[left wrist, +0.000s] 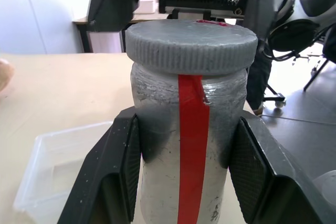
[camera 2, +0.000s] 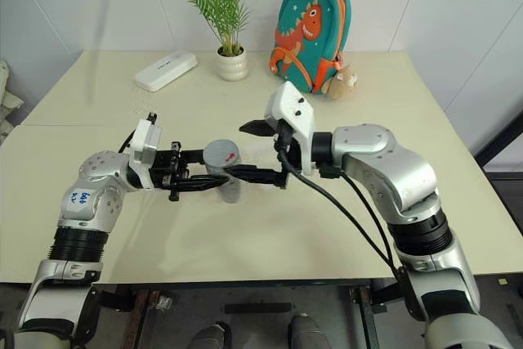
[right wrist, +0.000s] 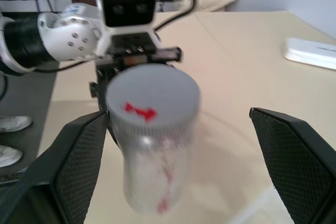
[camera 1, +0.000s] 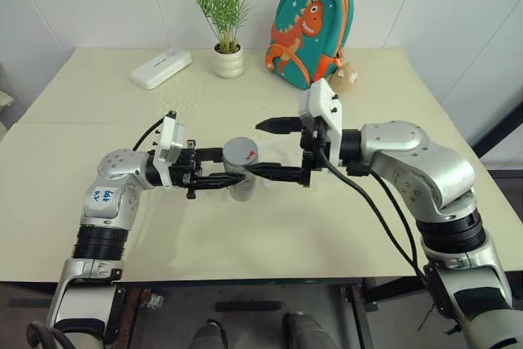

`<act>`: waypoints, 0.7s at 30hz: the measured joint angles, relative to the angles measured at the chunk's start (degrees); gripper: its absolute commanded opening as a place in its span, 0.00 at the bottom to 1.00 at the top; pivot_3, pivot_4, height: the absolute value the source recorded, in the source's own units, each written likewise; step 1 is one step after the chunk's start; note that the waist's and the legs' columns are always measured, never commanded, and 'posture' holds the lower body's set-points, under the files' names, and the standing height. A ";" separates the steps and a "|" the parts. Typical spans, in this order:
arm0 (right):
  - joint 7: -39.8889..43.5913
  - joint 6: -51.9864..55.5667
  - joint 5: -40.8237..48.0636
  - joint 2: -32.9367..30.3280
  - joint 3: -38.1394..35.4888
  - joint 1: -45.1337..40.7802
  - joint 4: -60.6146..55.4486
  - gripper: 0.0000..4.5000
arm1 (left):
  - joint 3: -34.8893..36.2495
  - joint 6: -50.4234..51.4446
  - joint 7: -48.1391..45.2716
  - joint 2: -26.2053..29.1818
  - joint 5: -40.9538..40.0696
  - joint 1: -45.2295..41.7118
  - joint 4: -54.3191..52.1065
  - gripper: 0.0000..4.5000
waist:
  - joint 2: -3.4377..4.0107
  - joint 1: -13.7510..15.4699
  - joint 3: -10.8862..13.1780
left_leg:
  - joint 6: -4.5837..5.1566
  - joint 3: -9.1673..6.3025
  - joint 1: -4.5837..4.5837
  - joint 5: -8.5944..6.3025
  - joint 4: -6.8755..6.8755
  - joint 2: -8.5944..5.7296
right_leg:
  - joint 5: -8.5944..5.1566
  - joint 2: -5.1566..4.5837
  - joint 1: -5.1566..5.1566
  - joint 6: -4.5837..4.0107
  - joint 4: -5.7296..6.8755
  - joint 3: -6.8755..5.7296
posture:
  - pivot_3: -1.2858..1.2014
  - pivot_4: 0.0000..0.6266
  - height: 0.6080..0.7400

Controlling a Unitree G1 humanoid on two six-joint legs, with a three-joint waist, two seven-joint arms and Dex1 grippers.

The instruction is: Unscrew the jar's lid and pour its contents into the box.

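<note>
My left gripper is shut on the jar, a small cloudy cylinder with a red stripe down its side. It holds the jar upright above the middle of the table. The grey lid, marked red on top, sits on the jar. My right gripper reaches in from the right and is open; its fingers stand wide on either side of the lid, apart from it. The contents are hidden inside the cloudy jar. The clear plastic box lies on the table beyond the jar.
At the back of the table lie a flat white oblong case, a potted plant, a teal dinosaur backpack and a small plush toy.
</note>
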 measured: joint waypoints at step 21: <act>-8.77 4.43 5.03 11.83 -0.44 -1.38 -2.86 1.00 | -0.83 -0.26 -3.03 -1.84 0.01 -1.42 1.84 0.43 | 0.00 -0.03 0.00 | 0.02 0.01 -0.01 -0.01 -0.01 0.04 | -0.02 0.03 -0.04 -0.03 0.06 -0.01 | 0.52 0.24 1.00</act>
